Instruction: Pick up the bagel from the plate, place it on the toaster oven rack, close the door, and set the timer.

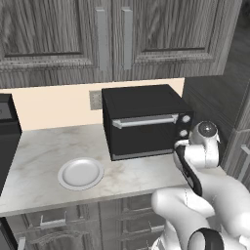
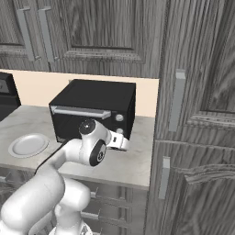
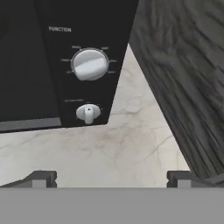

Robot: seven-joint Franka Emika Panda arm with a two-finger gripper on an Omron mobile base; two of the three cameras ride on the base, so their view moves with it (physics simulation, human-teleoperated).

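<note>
The black toaster oven [image 1: 144,119] stands on the marble counter with its door [image 1: 141,134] shut and the silver bar handle [image 1: 145,120] across the top. The bagel and the toaster oven rack are hidden. The white plate [image 1: 80,173] [image 2: 28,145] lies empty to the oven's left. My gripper [image 3: 111,178] is open with nothing between its fingertips. It hangs low over the counter, just right of the oven's front corner. It faces the control panel with a large upper knob [image 3: 89,64] and a small lower knob [image 3: 88,113].
A tall dark wood-grain cabinet wall [image 3: 183,65] [image 2: 193,114] rises close on the oven's right, leaving a narrow strip of counter [image 3: 131,144]. Another black appliance [image 1: 7,132] stands at the counter's left end. Upper cabinets [image 1: 112,34] hang above.
</note>
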